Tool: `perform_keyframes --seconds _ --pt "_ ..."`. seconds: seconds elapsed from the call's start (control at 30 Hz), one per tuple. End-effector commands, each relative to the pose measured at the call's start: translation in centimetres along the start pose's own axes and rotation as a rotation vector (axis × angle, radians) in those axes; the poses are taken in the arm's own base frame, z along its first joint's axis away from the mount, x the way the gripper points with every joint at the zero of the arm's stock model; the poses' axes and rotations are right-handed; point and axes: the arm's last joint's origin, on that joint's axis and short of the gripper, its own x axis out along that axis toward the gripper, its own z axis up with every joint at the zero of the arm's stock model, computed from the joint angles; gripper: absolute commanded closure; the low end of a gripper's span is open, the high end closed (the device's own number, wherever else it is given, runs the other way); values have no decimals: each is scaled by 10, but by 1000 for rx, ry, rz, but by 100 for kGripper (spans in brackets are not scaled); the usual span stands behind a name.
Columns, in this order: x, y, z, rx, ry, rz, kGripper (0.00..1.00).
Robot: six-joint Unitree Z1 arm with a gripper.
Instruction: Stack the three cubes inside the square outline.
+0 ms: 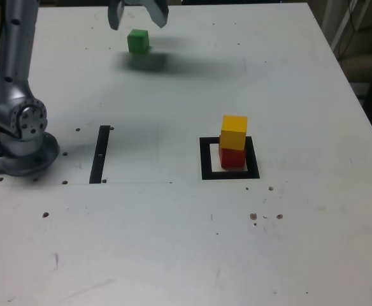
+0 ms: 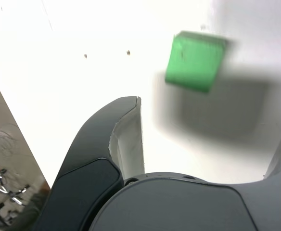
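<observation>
The yellow cube [image 1: 234, 132] sits on the red cube [image 1: 232, 157], and both stand inside the black square outline [image 1: 206, 158] right of centre in the exterior view. Far back on the table the green cube [image 1: 137, 41] rests alone. My gripper [image 1: 138, 15] hangs just above and in front of it, open, with nothing between its fingers. In the wrist view the green cube [image 2: 195, 61] lies beyond my open gripper [image 2: 212, 125], a little blurred, apart from both dark fingers [image 2: 107, 139].
A thin black strip [image 1: 100, 153] lies flat left of the outline. The arm's grey base [image 1: 17, 131] stands at the exterior view's left edge. The white table [image 1: 173, 242] has small screw holes, and its far edge runs just behind the gripper.
</observation>
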Motion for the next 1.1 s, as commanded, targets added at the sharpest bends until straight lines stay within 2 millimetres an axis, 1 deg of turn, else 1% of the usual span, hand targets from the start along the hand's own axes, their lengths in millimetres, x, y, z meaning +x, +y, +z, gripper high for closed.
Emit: perform_keyframes --seconds 0.0,0.1,0.23,0.43,0.53,0.6,0.63,0.8,0.87,0.93,1.07 --pt "7 7 -1 3 7 -12 2" --pt "16 18 -3 10 12 -28 2" --pt "26 29 -2 21 15 -44 4" --pt "38 37 5 37 18 -66 8" --pt "46 39 9 44 21 -83 12" --pt "50 40 11 46 21 -91 17" --pt "51 41 12 46 20 -93 21" --pt "54 43 16 44 11 -85 50" --pt "55 44 17 43 9 -83 57" --pt "57 45 18 44 8 -86 60" --pt "61 46 21 47 6 -95 61"
